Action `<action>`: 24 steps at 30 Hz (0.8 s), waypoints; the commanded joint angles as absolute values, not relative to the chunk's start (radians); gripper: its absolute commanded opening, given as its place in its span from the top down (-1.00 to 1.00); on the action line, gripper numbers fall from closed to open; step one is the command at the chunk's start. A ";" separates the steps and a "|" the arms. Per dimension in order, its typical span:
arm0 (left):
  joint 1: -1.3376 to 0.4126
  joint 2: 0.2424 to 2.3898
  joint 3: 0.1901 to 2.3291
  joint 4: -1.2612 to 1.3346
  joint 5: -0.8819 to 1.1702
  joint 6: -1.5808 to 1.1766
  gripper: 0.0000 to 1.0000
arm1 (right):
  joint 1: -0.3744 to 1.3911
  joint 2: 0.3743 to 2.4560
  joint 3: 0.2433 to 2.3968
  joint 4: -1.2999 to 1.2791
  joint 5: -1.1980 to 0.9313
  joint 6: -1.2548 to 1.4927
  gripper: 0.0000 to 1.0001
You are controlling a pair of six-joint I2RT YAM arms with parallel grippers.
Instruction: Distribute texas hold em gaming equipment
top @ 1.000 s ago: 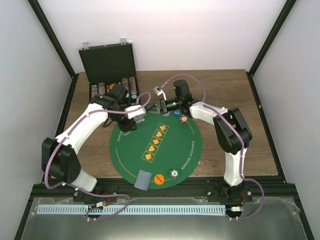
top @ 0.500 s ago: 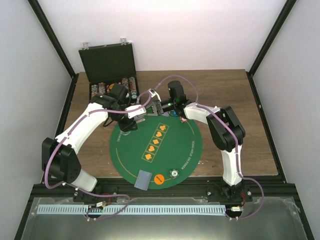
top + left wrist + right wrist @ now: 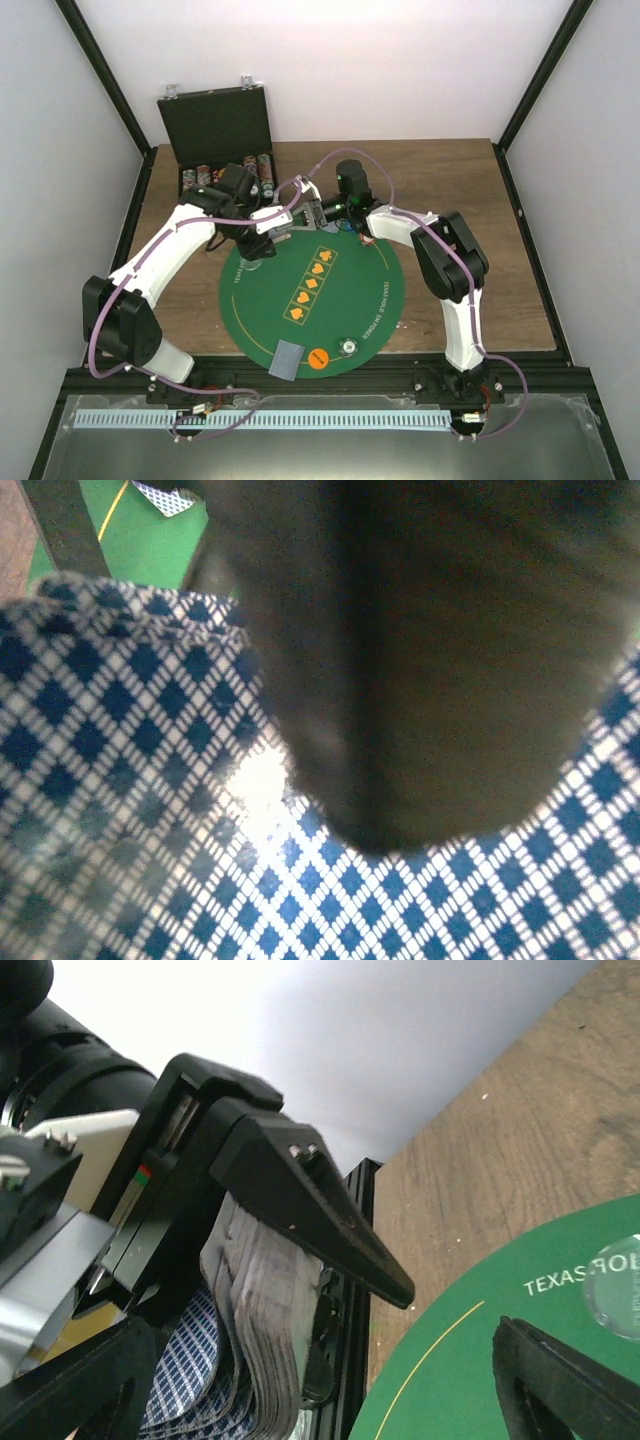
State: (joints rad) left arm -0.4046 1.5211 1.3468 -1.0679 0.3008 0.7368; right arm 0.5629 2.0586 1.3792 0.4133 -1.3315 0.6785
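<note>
Left pincer (image 3: 268, 230): narrow, clamped on a deck of small playing cards with blue-and-white diamond backs (image 3: 262, 1300). One black finger lies flat across the top back, and the stack bows a little below it.
Right pincer (image 3: 316, 211): wide, with nothing in it. Its two black fingers stand either side of the free end of the deck. No contact is visible.
Deck, position: held aloft over the far-left edge of the round green felt mat (image 3: 340, 290), between the two pincers.
Governing relation: the deck lies directly ahead of the right pincer, edge-on to it. Its visible edge runs steeply down and away from the left fingers. Whether that edge is the long side cannot be told.
Nearer arm: the right is the nearer free one; the left is occupied as holder.
Laid on the mat, near edge: a single grey-blue-backed card (image 3: 287, 358), an orange round disc (image 3: 318, 358) just beside it, then a silvery round disc (image 3: 348, 346).
Laid on the mat, left edge: a clear round disc (image 3: 620, 1300) by the white lettering.
Bench, far-left corner: a black hinged case (image 3: 215, 125), lid up, holding rows of coloured round discs (image 3: 225, 178).
Judgement: the right pincer appears placed to take cards off the deck. The risk is drawing several cards at once.
</note>
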 commanded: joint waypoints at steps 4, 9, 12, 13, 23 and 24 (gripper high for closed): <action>-0.408 1.533 1.363 -1.060 0.316 0.739 0.00 | 0.602 2.064 1.342 0.752 -1.441 0.824 -0.88; -0.408 1.532 1.364 -1.059 0.319 0.736 0.00 | 0.604 2.077 1.356 0.685 -1.374 0.799 -0.81; -0.408 1.532 1.363 -1.059 0.320 0.737 0.00 | 0.604 2.083 1.382 0.616 -1.314 0.778 -0.73; -0.408 1.532 1.362 -1.058 0.321 0.738 0.00 | 0.604 2.091 1.400 0.580 -1.295 0.768 -0.66; -0.408 1.532 1.351 -1.021 0.262 0.726 0.05 | 0.605 2.120 1.463 0.369 -1.271 0.681 -0.41; -0.408 1.533 1.350 -1.018 0.257 0.725 0.06 | 0.603 2.111 1.465 0.322 -1.257 0.649 -0.38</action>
State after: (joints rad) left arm -0.4049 1.5307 1.3537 -1.0542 0.2783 0.7322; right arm 0.5953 2.1216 1.4326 0.4606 -1.2850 0.7467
